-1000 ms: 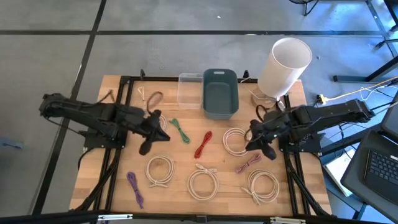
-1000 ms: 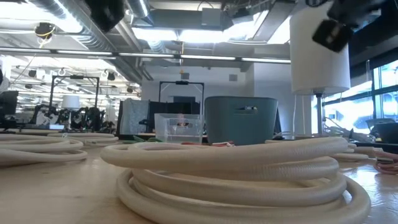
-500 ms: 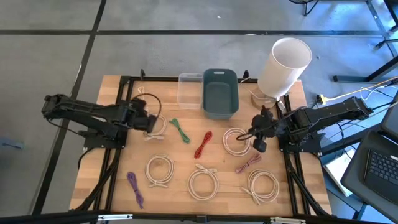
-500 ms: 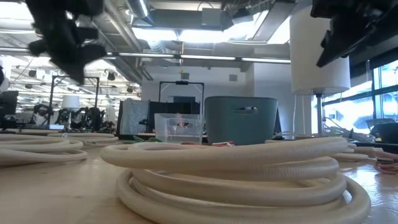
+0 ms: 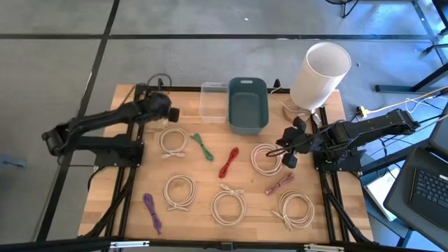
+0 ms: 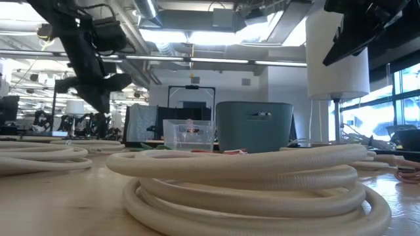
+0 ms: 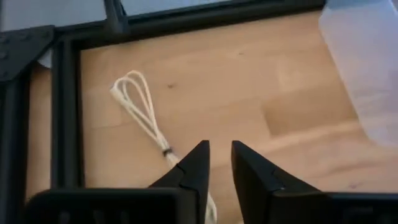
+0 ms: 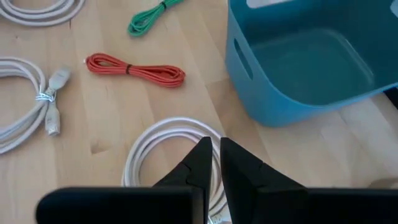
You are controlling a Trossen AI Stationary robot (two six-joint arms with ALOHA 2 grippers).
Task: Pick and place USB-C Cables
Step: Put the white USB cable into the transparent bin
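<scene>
I judge I'm between picks: my left gripper (image 7: pixel 217 163), slightly parted and empty, hovers over a thin cream tied cable (image 7: pixel 142 112), needing descent, while my right gripper (image 8: pixel 212 158), nearly clenched and empty, hangs above a cream-white round cable coil (image 8: pixel 166 155) beside the blue plastic bin (image 8: pixel 298 56).

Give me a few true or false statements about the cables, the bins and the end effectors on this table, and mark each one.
1. The teal bin is empty. True.
2. The red cable lies inside the clear container. False: it lies on the table, in front of the teal bin.
3. The right end effector is above a white coil. True.
4. The left end effector holds the green cable. False: it holds nothing; the green cable lies on the table.
</scene>
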